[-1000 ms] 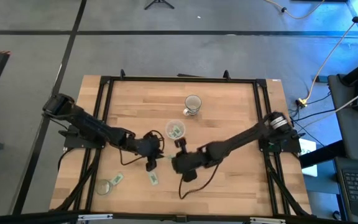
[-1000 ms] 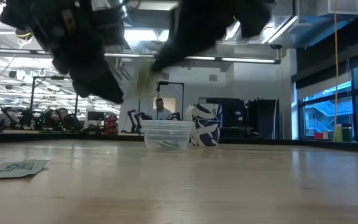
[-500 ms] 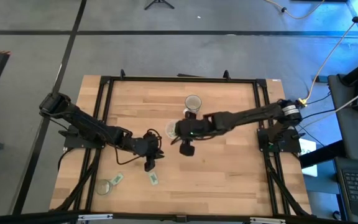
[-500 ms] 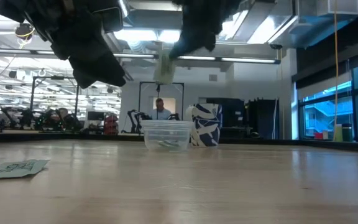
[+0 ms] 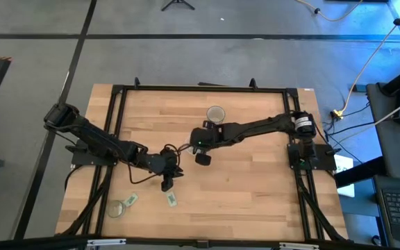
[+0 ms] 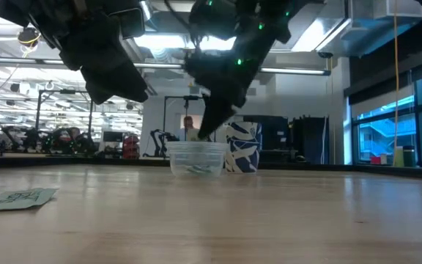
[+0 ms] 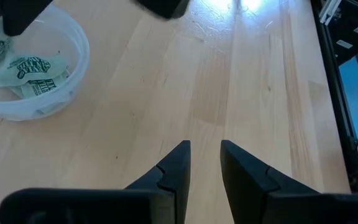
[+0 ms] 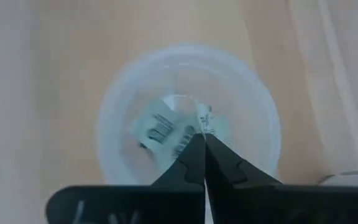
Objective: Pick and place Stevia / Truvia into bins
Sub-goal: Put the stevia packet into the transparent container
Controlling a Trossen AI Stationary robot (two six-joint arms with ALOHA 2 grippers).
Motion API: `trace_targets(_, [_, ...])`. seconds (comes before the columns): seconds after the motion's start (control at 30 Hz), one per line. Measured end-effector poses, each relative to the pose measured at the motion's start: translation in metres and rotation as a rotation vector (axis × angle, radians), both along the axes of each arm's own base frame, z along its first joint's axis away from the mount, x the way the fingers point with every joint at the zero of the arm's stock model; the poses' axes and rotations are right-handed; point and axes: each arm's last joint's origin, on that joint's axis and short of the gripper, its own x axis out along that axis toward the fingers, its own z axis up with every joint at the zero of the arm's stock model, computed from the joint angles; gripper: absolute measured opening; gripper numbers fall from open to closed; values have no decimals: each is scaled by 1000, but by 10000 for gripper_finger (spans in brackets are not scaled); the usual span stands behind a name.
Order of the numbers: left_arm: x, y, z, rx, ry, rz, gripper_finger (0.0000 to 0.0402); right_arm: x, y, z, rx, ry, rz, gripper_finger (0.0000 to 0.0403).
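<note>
**Right arm over the cup with a sachet, two more still on the desk**

The right gripper hung over the small round transparent plastic cup with the whitish rim, near the middle of the wooden desk. In the right wrist view its jaws were pressed together at the tips, and a small pale green and white paper sachet appeared to be pinched there, inside the mouth of the cup. I judge that the release was the step in hand; the sachet was not yet let go.

The left gripper waited a little nearer the front of the desk, not far from the cup. Its jaws stood slightly apart and held nothing, as the left wrist view showed.

About progress: several sachets already lay in the cup. At least two were left on the desk near the front left corner, one beside a small flat clear round piece and one further right. So the task was partly done.

The views differed. The wrist views showed the contents of the cup most clearly. The high view alone showed the remaining sachets together and a darker grey-looking round cup behind. The low view showed one loose sachet lying flat, and a person far behind in the room.
</note>
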Motion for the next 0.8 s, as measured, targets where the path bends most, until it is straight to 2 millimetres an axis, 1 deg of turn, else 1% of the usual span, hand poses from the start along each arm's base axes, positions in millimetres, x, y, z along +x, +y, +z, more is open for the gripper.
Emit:
trace_targets(0.13, [0,0,0,0,0,0,83,0,-2,-4,-67,22,-2,0])
trace_targets(0.23, [0,0,0,2,0,1,83,0,-2,-4,-73,22,5,1])
trace_targets(0.4, [0,0,0,4,0,1,83,1,-2,-4,-71,20,3,20])
trace_targets(0.57, [0,0,0,5,2,1,83,1,-2,-4,-72,17,4,53])
trace_targets(0.73, [0,0,0,16,4,-14,84,1,-2,-3,-71,15,0,101])
trace_targets(0.8, [-1,-2,0,25,6,-50,84,-1,-2,2,-63,6,-13,118])
